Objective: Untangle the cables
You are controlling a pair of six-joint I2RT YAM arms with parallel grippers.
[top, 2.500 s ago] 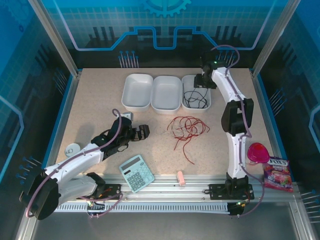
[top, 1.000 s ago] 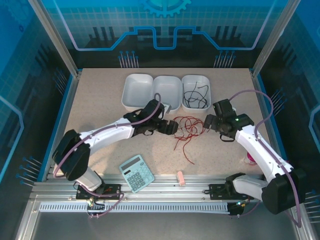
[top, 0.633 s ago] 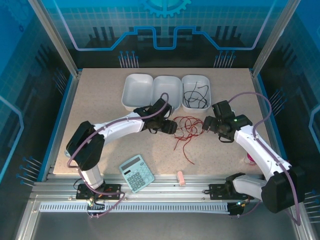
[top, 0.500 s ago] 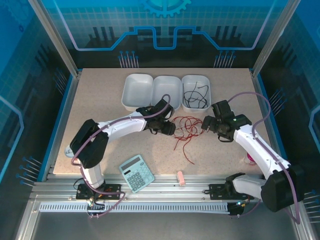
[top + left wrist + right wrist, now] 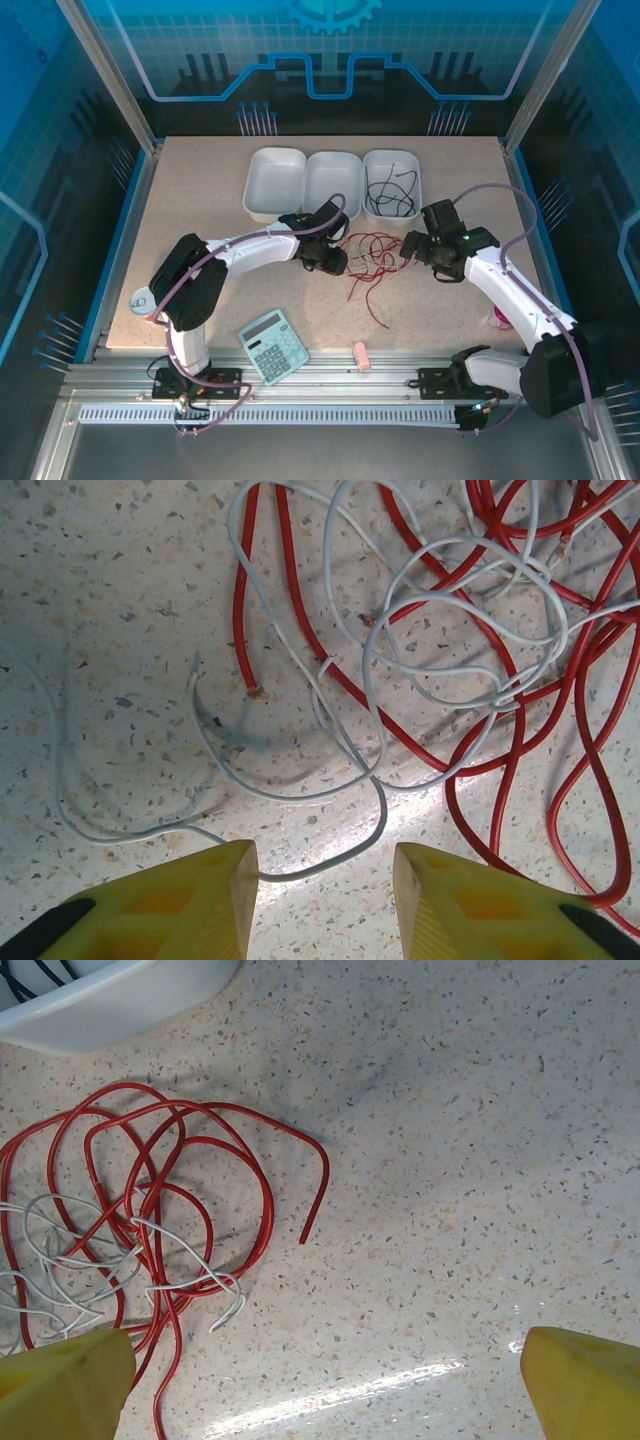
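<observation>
Cables [image 5: 372, 255], red and white, lie in one loose knot mid-worktop [image 5: 200, 200], between the two arms' ends; the black strands [image 5: 388, 197] sit apart in the right-hand tray [image 5: 392, 153]. The left pincer [image 5: 322, 858] is released, its yellow jaws standing apart with a low bend of the white cable [image 5: 383, 815] running between the tips, not pinched. The right pincer [image 5: 320, 1370] is spread wide beside the red cable [image 5: 327, 1170], touching nothing. These strands look light, limp and springy, likely to drag their neighbours when one is pulled; I judge the best hold is a free end or outer loop of white, lifted slowly away from the red.
</observation>
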